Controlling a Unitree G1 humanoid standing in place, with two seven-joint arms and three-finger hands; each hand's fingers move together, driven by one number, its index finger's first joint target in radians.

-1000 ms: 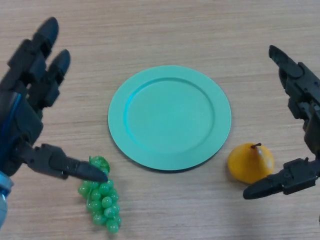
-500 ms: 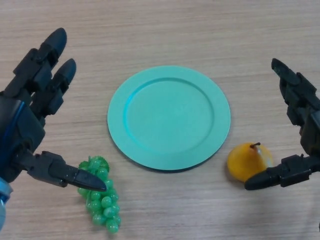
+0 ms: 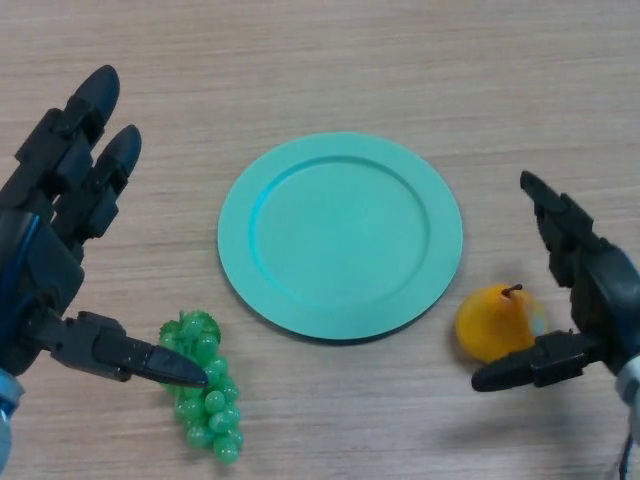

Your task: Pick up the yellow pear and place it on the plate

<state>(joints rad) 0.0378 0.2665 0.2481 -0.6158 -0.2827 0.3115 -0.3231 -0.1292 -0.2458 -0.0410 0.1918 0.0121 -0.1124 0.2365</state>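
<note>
The yellow pear [image 3: 494, 323] lies on the wooden table, just off the lower right rim of the green plate [image 3: 341, 233]. My right hand [image 3: 590, 300] is open around the pear's right side, its thumb low in front of the pear and its fingers stretched above it, not touching that I can see. My left hand [image 3: 50, 240] is open at the left, its thumb tip over a bunch of green grapes [image 3: 203, 385].
The green grapes lie at the lower left, below and left of the plate. Bare wooden table surrounds the plate on the far side.
My right hand has moved left and down, closing in around the pear. My left hand has shifted slightly. The pear, plate and grapes have not moved.
</note>
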